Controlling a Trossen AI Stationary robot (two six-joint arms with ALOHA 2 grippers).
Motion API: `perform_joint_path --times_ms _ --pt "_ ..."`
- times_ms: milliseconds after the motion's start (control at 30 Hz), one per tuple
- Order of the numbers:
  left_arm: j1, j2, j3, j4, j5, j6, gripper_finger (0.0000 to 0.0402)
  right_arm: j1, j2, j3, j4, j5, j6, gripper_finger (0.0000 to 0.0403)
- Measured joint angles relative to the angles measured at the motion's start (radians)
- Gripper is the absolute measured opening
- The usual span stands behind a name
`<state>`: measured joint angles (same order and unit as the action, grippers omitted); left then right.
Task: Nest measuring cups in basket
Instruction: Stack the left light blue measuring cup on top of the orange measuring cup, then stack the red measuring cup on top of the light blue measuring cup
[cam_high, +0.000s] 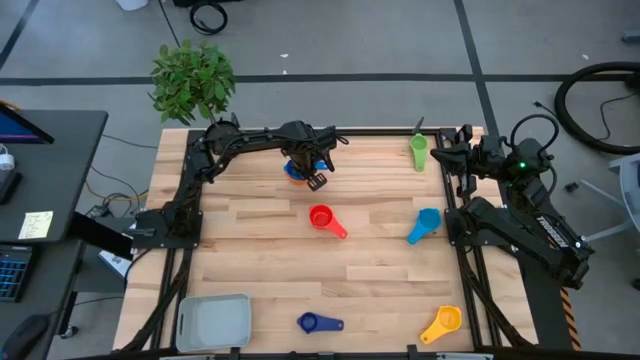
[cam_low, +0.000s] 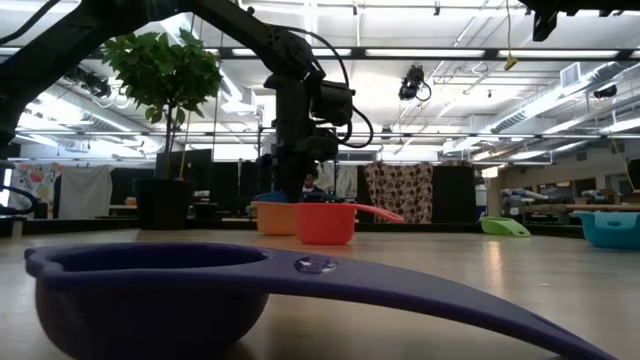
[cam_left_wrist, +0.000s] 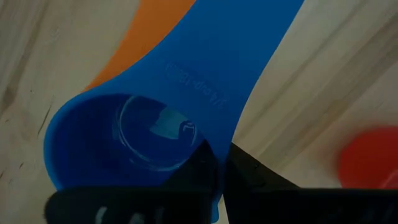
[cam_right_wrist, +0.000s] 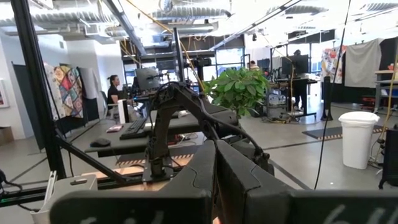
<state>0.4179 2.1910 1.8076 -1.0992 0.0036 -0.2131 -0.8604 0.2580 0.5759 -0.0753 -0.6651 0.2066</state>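
My left gripper (cam_high: 303, 166) points down at the table's far middle, shut on a blue measuring cup (cam_left_wrist: 143, 130). That cup's bowl sits in or just over an orange cup (cam_low: 275, 216), whose handle (cam_left_wrist: 134, 37) shows beneath the blue one. Loose on the wood lie a red cup (cam_high: 322, 218), a light blue cup (cam_high: 425, 222), a green cup (cam_high: 418, 150), a dark blue cup (cam_high: 315, 323) and a yellow cup (cam_high: 442, 322). The grey basket (cam_high: 213, 320) stands at the near left corner. My right gripper (cam_right_wrist: 214, 180) waits shut, raised at the far right. My left gripper holds the blue cup by its bowl's wall (cam_left_wrist: 214, 186), beside the root of the handle, one finger inside the bowl and one outside. The fingers come from above, pointing down. The cup stays level, its bowl over the orange cup; whether it rests in it I cannot tell.
A potted plant (cam_high: 190, 80) stands off the far left corner. The red cup (cam_low: 325, 222) lies just nearer than my left gripper. Bare wood stretches across the table's middle between the cups and the basket.
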Motion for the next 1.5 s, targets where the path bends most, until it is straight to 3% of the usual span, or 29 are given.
perform_joint_path --times_ms 333,767,1133,1500 --pt "0.0 0.0 0.0 0.001 -0.001 0.0 0.002 0.0 0.0 0.0 0.0 0.017 0.0 0.002" --pt "0.002 -0.023 -0.002 -0.018 0.018 0.062 0.0067 0.0 0.0 0.0 0.0 0.019 0.0 0.002" --pt "0.004 -0.031 -0.002 -0.068 0.021 0.057 0.0073 0.0 0.0 0.0 0.0 0.021 0.0 0.002" --pt "0.018 -0.088 -0.001 -0.129 0.15 -0.011 0.0073 0.0 0.0 0.0 0.0 0.021 -0.008 0.002"
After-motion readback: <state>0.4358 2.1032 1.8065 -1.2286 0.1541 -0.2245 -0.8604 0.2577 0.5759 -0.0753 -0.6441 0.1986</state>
